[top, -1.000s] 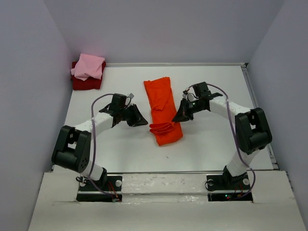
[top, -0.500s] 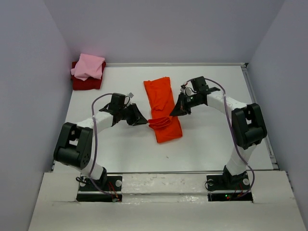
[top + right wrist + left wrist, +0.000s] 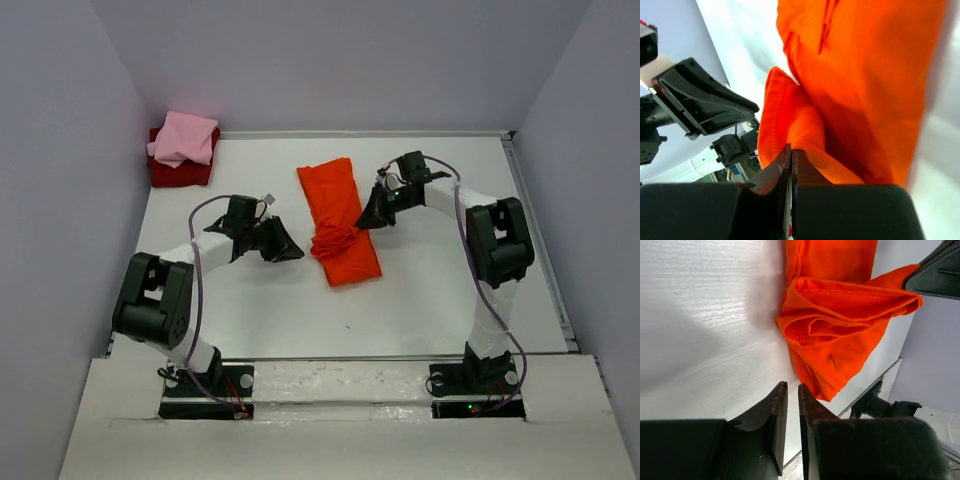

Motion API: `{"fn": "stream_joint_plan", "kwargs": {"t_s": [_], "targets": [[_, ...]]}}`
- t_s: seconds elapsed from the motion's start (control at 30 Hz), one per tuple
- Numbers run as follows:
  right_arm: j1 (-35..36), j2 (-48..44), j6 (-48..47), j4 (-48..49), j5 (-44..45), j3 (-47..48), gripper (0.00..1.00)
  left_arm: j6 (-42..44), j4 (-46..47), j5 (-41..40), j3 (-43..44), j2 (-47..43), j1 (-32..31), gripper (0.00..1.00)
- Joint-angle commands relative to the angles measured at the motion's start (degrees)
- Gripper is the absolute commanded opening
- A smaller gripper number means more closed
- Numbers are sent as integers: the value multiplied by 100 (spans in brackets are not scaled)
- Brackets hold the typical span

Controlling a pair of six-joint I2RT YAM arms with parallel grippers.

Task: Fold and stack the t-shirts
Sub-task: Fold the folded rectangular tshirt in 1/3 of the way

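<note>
The bright orange-red t-shirt (image 3: 338, 215) lies as a long strip in the middle of the table, bunched partway down. My right gripper (image 3: 366, 221) is shut on a folded hem of it (image 3: 790, 125), lifted over the strip's right side. My left gripper (image 3: 296, 251) hovers just left of the shirt, low over the table. Its jaws stand a narrow gap apart with nothing between them (image 3: 792, 385). The shirt's fold (image 3: 840, 315) lies ahead of them. A light pink t-shirt (image 3: 185, 138) sits folded on a dark red t-shirt (image 3: 178, 174) in the far left corner.
White walls enclose the table on the left, back and right. A raised rim (image 3: 520, 190) runs along the table's right edge. Both arm bases (image 3: 205, 385) stand at the near edge.
My right gripper has drawn the held hem away from the near end toward the far side, so the bunch sits higher on the strip. The left gripper has barely moved.
</note>
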Motion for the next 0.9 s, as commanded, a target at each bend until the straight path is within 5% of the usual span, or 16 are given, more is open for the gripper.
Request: {"fn": "stream_joint_plan", "kwargs": {"t_s": [0.0,0.3,0.37,0.5,0.87], "targets": [[-157,253,-223,52,10,339,0,174,-31,176,-141,-294,89,24],[-562,939,-285,210,379,595,0,332,-295,238,-133,-365,194,24],[-641,1088,-180,324,405,673,35,376,-348,229,-80,-373,203,24],[-641,1089,-109,324,589,919,79,438,-453,247,7,-339,203,25],[-641,-44,-170,-176,545,868,82,455,-454,308,174,-242,203,25]]}}
